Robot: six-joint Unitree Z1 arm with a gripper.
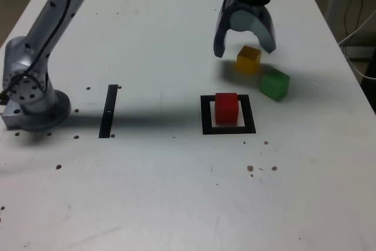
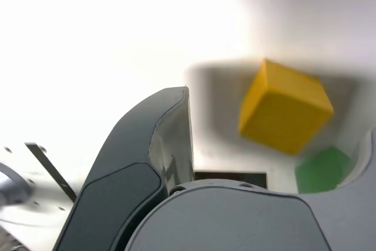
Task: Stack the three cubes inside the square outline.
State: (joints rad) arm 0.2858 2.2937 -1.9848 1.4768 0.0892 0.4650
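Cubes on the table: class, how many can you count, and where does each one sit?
3. The red cube sits inside the square outline; the yellow cube lies below the open gripper; the green cube sits beside the yellow.

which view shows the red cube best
The exterior view: the red cube sits whole and unobstructed inside the square outline, with its top and front faces visible. The wrist view shows none of it; only a sliver of the black outline peeks out behind the gripper.
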